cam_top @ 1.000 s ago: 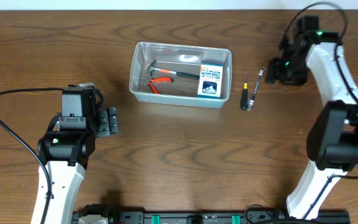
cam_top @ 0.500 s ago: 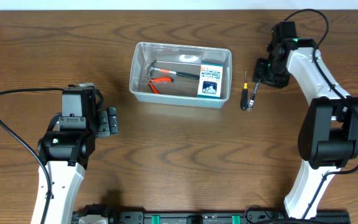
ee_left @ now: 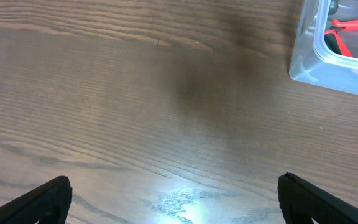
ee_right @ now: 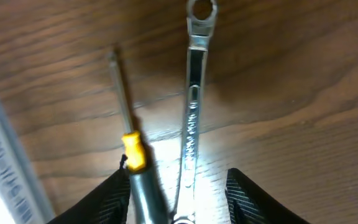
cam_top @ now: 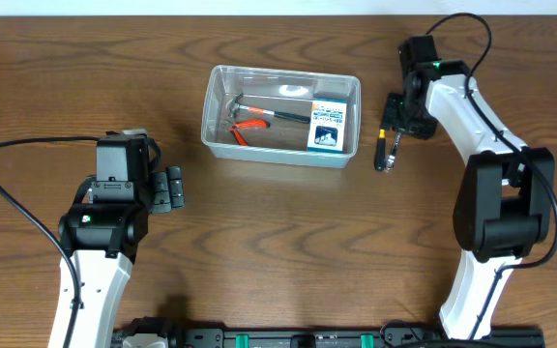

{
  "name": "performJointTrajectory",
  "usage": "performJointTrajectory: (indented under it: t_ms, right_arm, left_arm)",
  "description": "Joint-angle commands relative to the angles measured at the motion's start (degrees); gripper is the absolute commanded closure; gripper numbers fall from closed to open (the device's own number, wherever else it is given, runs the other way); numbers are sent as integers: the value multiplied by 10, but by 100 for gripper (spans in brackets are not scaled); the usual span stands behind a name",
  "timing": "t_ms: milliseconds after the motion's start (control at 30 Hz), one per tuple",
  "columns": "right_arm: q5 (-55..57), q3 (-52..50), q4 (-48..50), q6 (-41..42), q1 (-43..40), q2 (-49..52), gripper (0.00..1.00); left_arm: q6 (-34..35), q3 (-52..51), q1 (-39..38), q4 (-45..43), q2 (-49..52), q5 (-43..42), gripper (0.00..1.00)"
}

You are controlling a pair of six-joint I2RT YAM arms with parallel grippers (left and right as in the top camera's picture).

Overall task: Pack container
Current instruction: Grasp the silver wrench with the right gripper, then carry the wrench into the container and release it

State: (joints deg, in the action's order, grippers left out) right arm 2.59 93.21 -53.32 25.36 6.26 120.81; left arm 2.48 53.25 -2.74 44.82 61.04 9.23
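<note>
My two grippers stand open, with the container between them on the far half of the table.

My left gripper (cam_top: 173,188) hovers over bare wooden table (cam_top: 288,251), its fingers (ee_left: 39,199) spread wide with nothing between them. The corner of the clear container (ee_left: 303,62) shows up and to the right in my left wrist view. In the container lie a hammer (cam_top: 238,102), red-handled pliers (cam_top: 249,128) and a small blue-and-white box (cam_top: 328,124). Just right of its end wall, apart from it, a screwdriver (ee_right: 134,155) with a yellow collar lies beside a slim silver wrench (ee_right: 191,106). My right gripper (ee_right: 180,190) hangs directly above these two, fingers (ee_right: 114,199) apart and straddling the screwdriver's dark handle and the wrench's near end, clamping neither.
</note>
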Motion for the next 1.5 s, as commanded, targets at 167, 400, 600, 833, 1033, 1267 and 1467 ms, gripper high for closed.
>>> performJointTrajectory:
  t_ms: [167, 400, 600, 833, 1033, 1267, 1467]
  right_arm:
    - [1, -15, -1, 16, -7, 29, 50]
    - [0, -68, 38, 23, -8, 34, 55]
    - [0, -101, 61, 22, -8, 34, 66]
    - [-1, -101, 66, 22, -8, 34, 83]
    - [-6, -101, 72, 22, -8, 34, 90]
    - [-24, -85, 70, 22, -17, 28, 99]
    - [-33, 5, 42, -43, -28, -33, 99]
  left_arm:
    - [-10, 9, -2, 1, 1, 4, 2]
    - [-10, 9, -2, 1, 1, 4, 2]
    - [-10, 9, -2, 1, 1, 4, 2]
    - [-10, 9, -2, 1, 1, 4, 2]
    - [-10, 9, -2, 1, 1, 4, 3]
    - [-10, 9, -2, 1, 1, 4, 2]
    - [-10, 9, -2, 1, 1, 4, 2]
